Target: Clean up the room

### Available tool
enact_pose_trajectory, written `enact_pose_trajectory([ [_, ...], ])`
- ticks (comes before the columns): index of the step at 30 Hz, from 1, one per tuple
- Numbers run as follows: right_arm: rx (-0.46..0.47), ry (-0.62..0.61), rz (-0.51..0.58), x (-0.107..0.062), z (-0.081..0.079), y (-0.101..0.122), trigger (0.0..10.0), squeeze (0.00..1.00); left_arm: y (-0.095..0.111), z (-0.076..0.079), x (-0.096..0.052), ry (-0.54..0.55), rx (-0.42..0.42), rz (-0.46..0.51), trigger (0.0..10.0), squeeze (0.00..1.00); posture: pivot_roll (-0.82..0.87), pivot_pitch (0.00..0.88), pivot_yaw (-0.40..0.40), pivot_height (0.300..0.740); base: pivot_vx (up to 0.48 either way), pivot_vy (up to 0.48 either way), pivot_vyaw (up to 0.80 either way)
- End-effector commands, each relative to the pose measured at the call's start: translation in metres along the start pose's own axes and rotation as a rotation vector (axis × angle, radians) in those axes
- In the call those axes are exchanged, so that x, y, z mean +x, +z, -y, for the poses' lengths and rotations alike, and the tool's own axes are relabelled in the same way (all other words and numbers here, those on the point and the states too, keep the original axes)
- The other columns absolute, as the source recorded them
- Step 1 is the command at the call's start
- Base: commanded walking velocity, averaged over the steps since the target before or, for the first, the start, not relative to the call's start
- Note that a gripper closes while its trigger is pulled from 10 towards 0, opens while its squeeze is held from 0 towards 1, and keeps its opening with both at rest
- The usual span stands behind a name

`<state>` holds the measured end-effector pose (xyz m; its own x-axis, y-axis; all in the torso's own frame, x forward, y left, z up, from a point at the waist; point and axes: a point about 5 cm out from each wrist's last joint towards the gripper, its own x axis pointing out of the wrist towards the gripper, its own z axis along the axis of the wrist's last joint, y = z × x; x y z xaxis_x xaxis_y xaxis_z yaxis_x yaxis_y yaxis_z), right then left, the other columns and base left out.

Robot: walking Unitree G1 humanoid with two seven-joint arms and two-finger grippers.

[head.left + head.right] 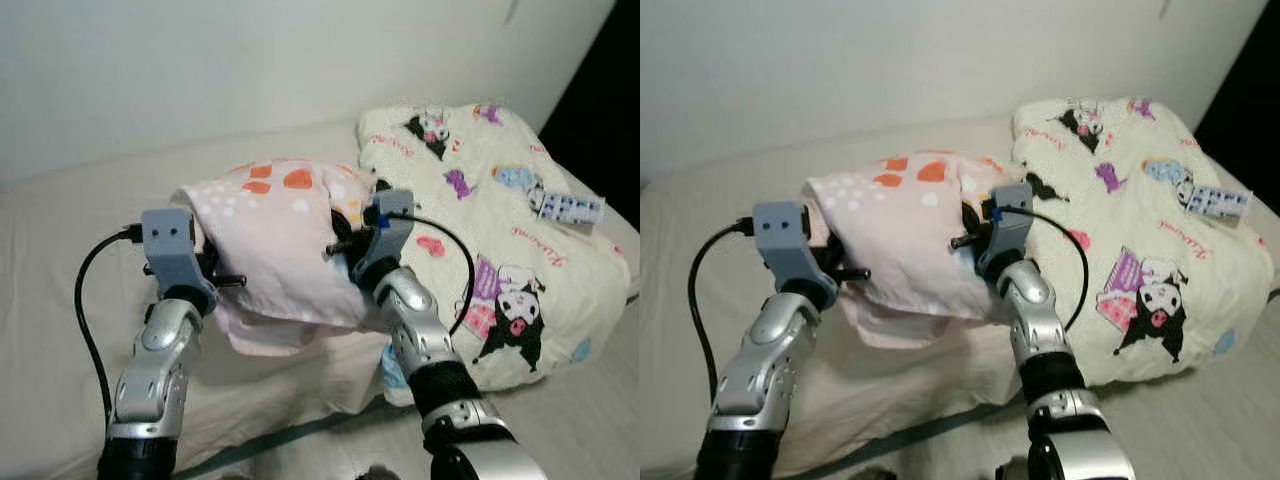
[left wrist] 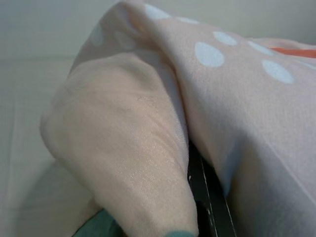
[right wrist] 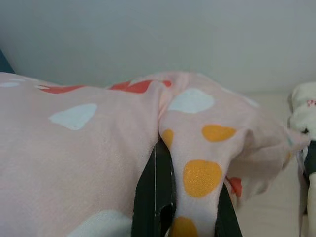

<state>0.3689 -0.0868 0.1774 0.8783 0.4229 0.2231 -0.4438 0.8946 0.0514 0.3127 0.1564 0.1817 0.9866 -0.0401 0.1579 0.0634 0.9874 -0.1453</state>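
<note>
You had the pink pillow [image 1: 275, 250] lifted between both arms, clear of the bed [image 1: 60, 300], and it behaved as a soft, light thing would: the cover bunched and folded wherever a tool bit into it, and the free lower edge sagged below the grip line. Judging by that slack, the fabric alone was carrying the load, so a hold on a loose corner could slip; a deeper bite into the stuffed body would have been surer.

The left tool [image 1: 228, 281] was clamped on the pillow's near end, a fold of pale pink cloth pinched over its black finger [image 2: 210, 207] in the left wrist view. The right tool [image 1: 340, 245] was likewise closed on the opposite end, with the spotted corner of the cover drawn down between its fingers [image 3: 153, 197] in the right wrist view. So the pillow spanned the gap from one tool to the other, its bulk bulging above and just beyond both.

Past the right tool, on its outer side, a cream cartoon-print quilt [image 1: 500, 240] lay heaped on the bed, close to the pillow's far corner. Farther out on that quilt rested a small white-and-blue item [image 1: 568, 208], well apart from either tool. Beyond all of it stood the pale wall [image 1: 250, 70].
</note>
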Motion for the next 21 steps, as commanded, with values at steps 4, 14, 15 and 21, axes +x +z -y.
enact_pose_trajectory([
  [4, -0.018, 0.064, 0.030, 0.004, -0.014, 0.006, 10.0, 0.00, -0.001, 0.008, -0.002, -0.060, -0.007, 0.014, 10.0, 0.00, 0.06, 0.131, -0.033, 0.717, 0.000, 0.000, 0.00],
  [14, -0.018, 0.063, 0.027, 0.004, -0.013, 0.006, 10.0, 0.00, -0.001, 0.011, -0.004, -0.075, -0.008, 0.017, 10.0, 0.00, 0.06, 0.128, -0.035, 0.740, 0.000, 0.000, 0.00],
  [15, -0.018, 0.064, 0.025, 0.003, -0.013, 0.006, 10.0, 0.00, -0.002, 0.010, -0.004, -0.074, -0.007, 0.014, 10.0, 0.00, 0.06, 0.126, -0.036, 0.740, 0.000, 0.000, 0.00],
  [21, -0.069, 0.057, -0.077, -0.002, -0.011, -0.013, 10.0, 0.00, -0.014, 0.003, -0.007, -0.032, -0.032, -0.028, 10.0, 0.00, 0.06, 0.126, -0.040, 0.740, 0.000, 0.000, 0.00],
])
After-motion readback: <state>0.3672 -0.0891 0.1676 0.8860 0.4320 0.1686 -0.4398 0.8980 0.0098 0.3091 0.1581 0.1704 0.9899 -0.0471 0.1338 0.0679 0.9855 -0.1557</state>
